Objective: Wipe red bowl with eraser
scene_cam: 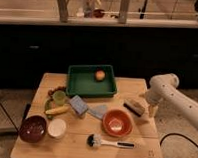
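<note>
Camera view from where I stand puts the near edge of the wooden table (144, 148) closest, with a white-handled brush (109, 142) lying along it, dark bristles to the left. To the left sit a dark maroon bowl (33, 128) and, just beside it, a small white bowl (57, 127). A little further back the red bowl (116, 122) rests upright right of centre, orange-red with a paler inside, nothing in it that I can make out. Just beyond it to the right the eraser (134, 107) lies flat on the table, close to the bowl's rim but apart from it. The gripper (152, 112) hangs just right of the eraser near the table's right edge, at the end of a white arm (164, 86) reaching in from the right; it is open and grips nothing. Left of the red bowl lie a grey cloth (97, 112), a blue sponge (78, 104), a banana (57, 110) and a green cup (59, 97). Furthest back stands a green tray (87, 85) with a round orange fruit (99, 74) in its far right corner.
</note>
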`<action>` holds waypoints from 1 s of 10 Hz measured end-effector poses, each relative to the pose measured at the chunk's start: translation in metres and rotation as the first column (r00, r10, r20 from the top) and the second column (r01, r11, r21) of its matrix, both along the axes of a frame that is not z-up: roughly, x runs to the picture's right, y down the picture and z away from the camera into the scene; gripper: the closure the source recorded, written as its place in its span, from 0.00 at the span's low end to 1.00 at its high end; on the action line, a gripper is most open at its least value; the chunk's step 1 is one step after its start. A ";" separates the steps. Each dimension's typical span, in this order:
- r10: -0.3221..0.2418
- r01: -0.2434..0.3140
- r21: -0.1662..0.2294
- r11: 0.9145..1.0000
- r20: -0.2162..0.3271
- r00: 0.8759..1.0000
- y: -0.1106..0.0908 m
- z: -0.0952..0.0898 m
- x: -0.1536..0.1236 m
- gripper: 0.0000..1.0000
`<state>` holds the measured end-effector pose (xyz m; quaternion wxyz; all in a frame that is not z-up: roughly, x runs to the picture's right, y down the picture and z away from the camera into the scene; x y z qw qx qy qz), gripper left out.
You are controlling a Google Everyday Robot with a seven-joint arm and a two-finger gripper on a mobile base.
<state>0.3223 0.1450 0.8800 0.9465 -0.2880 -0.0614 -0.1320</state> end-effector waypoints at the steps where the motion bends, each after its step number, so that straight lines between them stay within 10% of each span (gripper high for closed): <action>1: 0.000 0.000 -0.004 1.000 0.002 1.000 0.003 0.003 0.000 0.20; 10: 0.240 -0.254 -0.065 0.965 -0.167 0.956 -0.005 -0.024 -0.025 0.20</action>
